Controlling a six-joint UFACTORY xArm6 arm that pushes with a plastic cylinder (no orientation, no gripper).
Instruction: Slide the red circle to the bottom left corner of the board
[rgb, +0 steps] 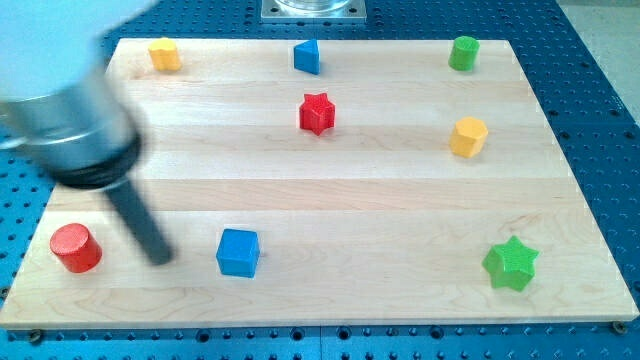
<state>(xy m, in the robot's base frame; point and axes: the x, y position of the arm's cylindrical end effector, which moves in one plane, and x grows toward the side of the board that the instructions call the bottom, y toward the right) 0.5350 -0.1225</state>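
Wood board (330, 300) carries every block. Nearest the view's bottom sit the green star (510, 264) at the right, the blue cube (238, 251) left of centre, and the red circle (76, 248) close to the bottom left corner. My tip (158, 258) is moving between the red circle and the blue cube, touching neither; it has no jaws. Farther up are the yellow hexagon (468, 136) and red star (317, 112). Along the top edge stand another yellow block (164, 53), a blue triangle (307, 56) and a green cylinder (462, 52).
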